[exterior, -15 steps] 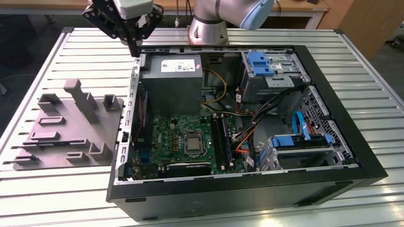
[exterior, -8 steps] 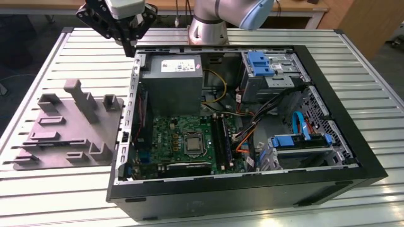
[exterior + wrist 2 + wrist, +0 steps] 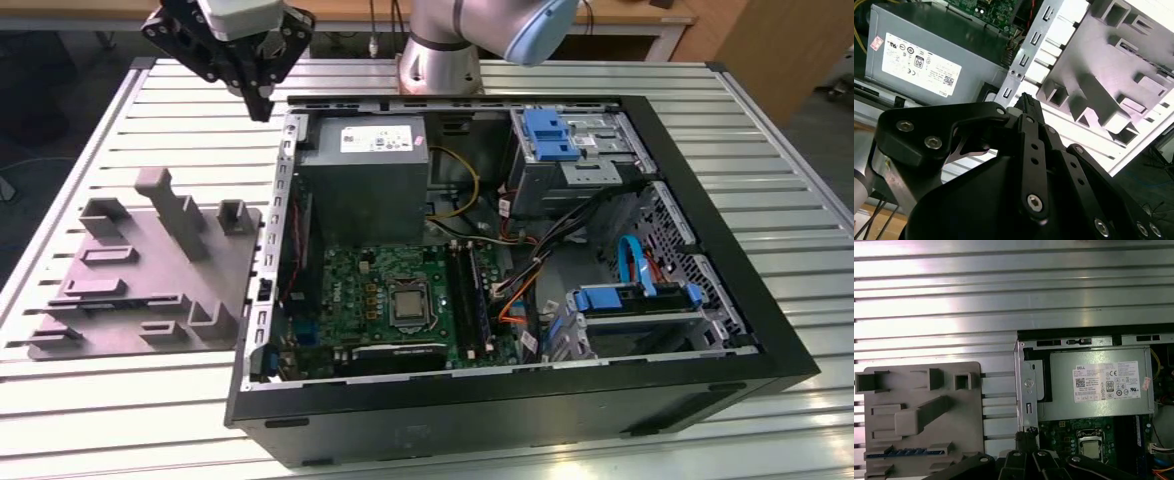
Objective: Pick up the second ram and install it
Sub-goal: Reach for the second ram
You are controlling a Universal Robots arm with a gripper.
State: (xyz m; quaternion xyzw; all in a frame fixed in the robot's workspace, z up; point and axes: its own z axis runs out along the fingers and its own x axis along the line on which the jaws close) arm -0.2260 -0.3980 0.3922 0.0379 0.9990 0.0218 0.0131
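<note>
- The claw (image 3: 254, 106) hangs above the slatted metal desk (image 3: 134, 410), its fingers pressed together into one dark point.
- In the exterior view it sits over the far corner of the open computer case (image 3: 534, 425), on the exterior view's left, close to the grey power supply (image 3: 363, 175).
- In both wrist views the closed tip (image 3: 1026, 98) (image 3: 1027, 436) lines up with the case's metal edge, between the power supply (image 3: 1094, 385) and the grey holder block (image 3: 919, 400).
- The second ram (image 3: 904, 453) is well apart from the claw. In the first wrist view it shows as a dark bluish strip on its edge in a long slot of the holder block.
- The holder block (image 3: 147, 265) lies flat on the desk just beside the case, on the exterior view's left.
- Inside the case the green motherboard (image 3: 360, 290) lies below the power supply, with the processor socket (image 3: 404, 303) near its middle.
- Long black slots (image 3: 467, 290) run beside the socket; whether a stick sits in them I cannot tell.
</note>
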